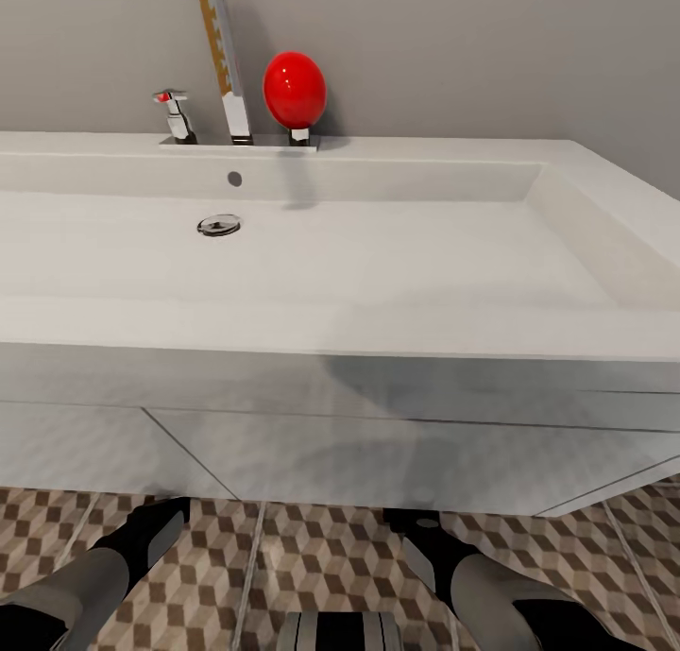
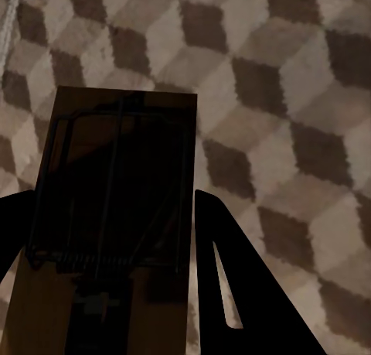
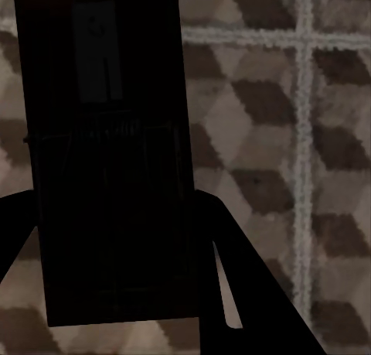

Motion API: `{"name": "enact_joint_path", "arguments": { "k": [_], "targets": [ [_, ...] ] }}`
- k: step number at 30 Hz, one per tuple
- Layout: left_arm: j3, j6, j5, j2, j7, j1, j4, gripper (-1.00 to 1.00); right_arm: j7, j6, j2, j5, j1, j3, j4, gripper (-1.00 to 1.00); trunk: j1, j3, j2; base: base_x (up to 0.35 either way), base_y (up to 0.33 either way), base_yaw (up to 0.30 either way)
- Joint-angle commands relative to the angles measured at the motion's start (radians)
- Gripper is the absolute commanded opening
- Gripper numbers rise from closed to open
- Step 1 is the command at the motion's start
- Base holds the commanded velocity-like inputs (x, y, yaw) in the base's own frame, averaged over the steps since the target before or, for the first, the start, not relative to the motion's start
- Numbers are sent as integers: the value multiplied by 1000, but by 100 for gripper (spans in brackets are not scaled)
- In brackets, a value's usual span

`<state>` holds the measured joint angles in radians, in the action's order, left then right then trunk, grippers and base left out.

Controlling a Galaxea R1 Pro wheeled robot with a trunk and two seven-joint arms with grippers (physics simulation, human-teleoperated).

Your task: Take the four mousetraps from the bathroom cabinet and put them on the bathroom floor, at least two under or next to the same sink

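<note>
A tan mousetrap (image 2: 116,162) with dark metal parts sits between the fingers of my left gripper (image 2: 104,204), which is shut on it just above the cube-patterned bathroom floor (image 2: 294,100). My right gripper (image 3: 108,204) is shut on a second mousetrap (image 3: 108,138), dark in shadow, over the floor (image 3: 255,100) near a grout crossing. In the head view both forearms (image 1: 142,538) (image 1: 444,556) reach low toward the foot of the white vanity (image 1: 378,443). Above it is the wide white bathroom sink (image 1: 283,325) with a chrome faucet (image 1: 227,75).
A red egg-shaped object (image 1: 295,89) stands on the sink's back ledge beside the faucet, and a small chrome tap handle (image 1: 176,114) is to its left. A grey wall rises behind. The vanity front overhangs the floor tiles (image 1: 312,556) directly ahead.
</note>
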<state>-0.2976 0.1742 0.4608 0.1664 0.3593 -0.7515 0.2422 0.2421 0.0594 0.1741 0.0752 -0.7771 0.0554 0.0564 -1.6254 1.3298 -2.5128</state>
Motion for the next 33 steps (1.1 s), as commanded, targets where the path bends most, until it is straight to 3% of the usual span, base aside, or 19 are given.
{"name": "enact_joint_path", "arguments": {
  "k": [1,10,14,17,33],
  "targets": [
    [-9,9,2,1,6,0,3,-100,3,4,0,5,-1,6,-1,-100,0,1,0,0,0,0],
    [-9,9,2,-1,6,0,3,-100,6,-3,0,2,-8,7,-1,-100,0,1,0,0,0,0],
    [-9,10,2,-1,6,0,3,-100,6,-127,0,1,-11,9,7,-100,0,1,0,0,0,0],
    [-9,10,2,-1,6,0,3,-100,6,-153,0,1,-12,10,11,-100,0,1,0,0,0,0],
    [-9,9,2,-2,6,0,3,-100,6,-165,0,1,-28,11,13,-100,0,1,0,0,0,0]
  ]
}}
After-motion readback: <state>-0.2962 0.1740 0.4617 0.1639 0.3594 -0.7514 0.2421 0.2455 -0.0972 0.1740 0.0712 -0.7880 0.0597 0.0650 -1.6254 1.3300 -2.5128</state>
